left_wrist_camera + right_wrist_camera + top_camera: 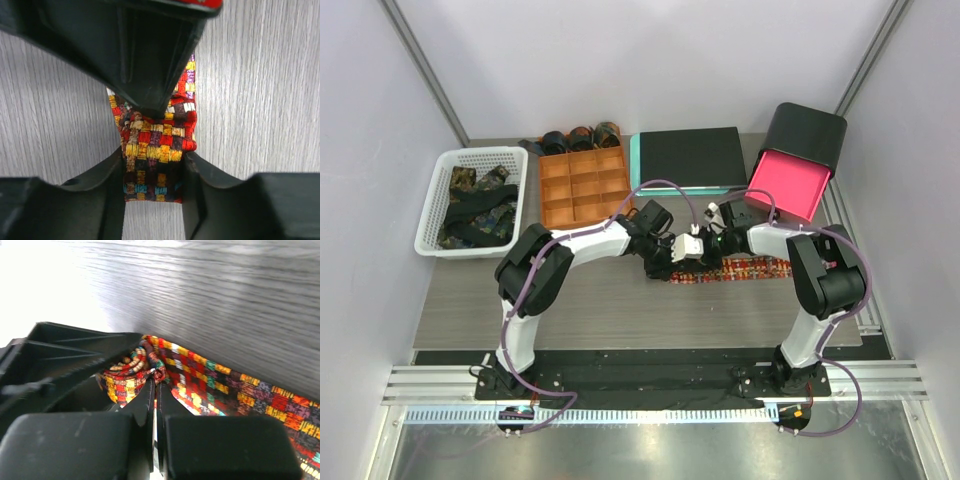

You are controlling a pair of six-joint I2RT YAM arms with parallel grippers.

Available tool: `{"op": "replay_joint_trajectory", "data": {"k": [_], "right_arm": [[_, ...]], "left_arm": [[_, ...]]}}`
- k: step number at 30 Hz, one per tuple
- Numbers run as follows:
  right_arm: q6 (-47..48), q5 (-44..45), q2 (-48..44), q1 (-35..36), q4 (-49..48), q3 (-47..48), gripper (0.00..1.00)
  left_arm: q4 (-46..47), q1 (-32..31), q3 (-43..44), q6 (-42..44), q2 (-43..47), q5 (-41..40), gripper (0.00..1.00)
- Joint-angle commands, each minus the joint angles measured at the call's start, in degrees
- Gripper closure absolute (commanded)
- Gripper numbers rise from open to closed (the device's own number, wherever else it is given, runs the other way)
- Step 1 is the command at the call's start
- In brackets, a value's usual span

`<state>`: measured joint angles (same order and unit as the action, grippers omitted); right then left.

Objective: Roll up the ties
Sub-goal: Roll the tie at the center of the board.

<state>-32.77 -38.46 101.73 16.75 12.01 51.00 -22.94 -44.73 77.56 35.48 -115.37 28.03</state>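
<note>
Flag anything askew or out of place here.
The black-and-pink box at the back right sits tipped at an angle, out of square with everything beside it. Dark rolled ties lie behind the orange tray, not in its compartments. The roll begun on the checked tie looks loose and lumpy.

The red check tie [752,269] lies flat (one end coiled).

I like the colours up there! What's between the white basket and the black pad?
An orange compartment tray sits between the white basket and the black pad. The top view shows it.
</note>
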Motion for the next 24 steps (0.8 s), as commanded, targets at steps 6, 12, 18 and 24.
{"op": "replay_joint_trajectory", "data": {"k": [6, 12, 18, 24], "right_arm": [[6.8, -2.1, -3.4, -2.9, 5.6, 7.8, 0.74], [15.5, 0.8, -1.1, -6.6, 14.6, 12.3, 0.62], [17.8, 4.4, 4.9, -6.4, 14.7, 15.8, 0.50], [24.7, 5.9, 8.3, -4.5, 22.0, 19.7, 0.60]], "left_arm": [[-2.5, -0.4, -2.9, 1.7, -0.1, -1.2, 0.71], [-1.5, -0.4, -3.6, 1.1, 0.1, -1.1, 0.75], [-1.0, -0.4, -3.7, 0.6, 0.1, -1.2, 0.75], [-0.4, -0.4, -4.4, -0.4, 0.1, -1.9, 0.75]]}}
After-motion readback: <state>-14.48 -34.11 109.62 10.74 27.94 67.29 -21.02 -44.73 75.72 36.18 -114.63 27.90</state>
